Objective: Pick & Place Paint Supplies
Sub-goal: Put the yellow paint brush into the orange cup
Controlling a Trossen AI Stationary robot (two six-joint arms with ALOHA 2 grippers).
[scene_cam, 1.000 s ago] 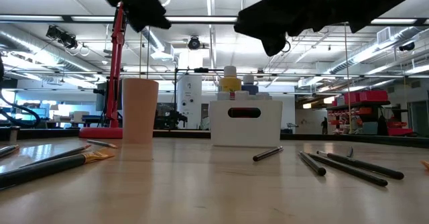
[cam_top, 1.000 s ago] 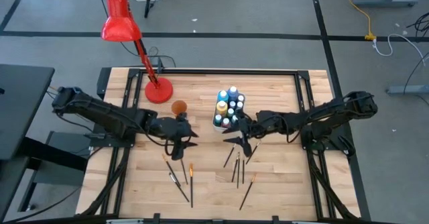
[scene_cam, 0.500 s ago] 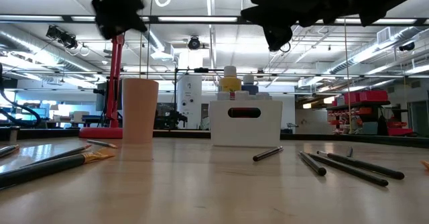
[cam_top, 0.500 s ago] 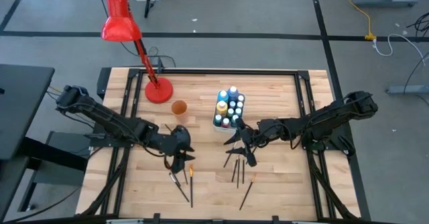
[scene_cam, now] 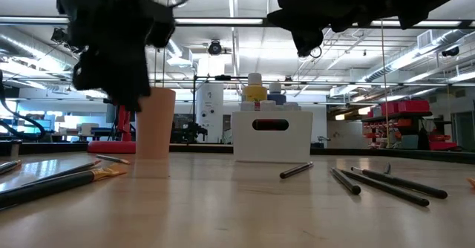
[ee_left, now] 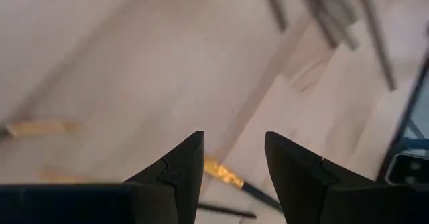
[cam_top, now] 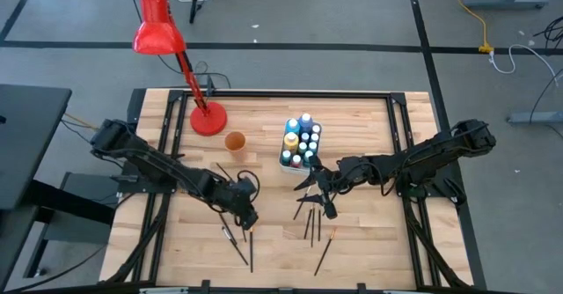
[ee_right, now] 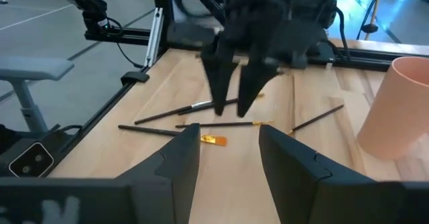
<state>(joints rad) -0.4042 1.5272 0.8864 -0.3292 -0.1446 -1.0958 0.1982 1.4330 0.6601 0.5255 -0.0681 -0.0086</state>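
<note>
over the bench (cam_top: 369,135) your left hand (cam_top: 248,216) hangs spread, empty, above brushes (cam_top: 239,241); right hand (cam_top: 318,197) parted, empty too.

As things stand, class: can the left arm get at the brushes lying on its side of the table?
Probably yes. The left gripper hangs open right above the brushes, and nothing stands between them.

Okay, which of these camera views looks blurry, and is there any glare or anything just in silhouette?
Left wrist view: smeared, the tabletop and brushes streaked. Low view: both arms are black silhouettes against bright ceiling lights; the near brush is soft, and the tabletop has a sheen. High view: evenly lit, sharp. Right wrist view: the cup is clear.
</note>
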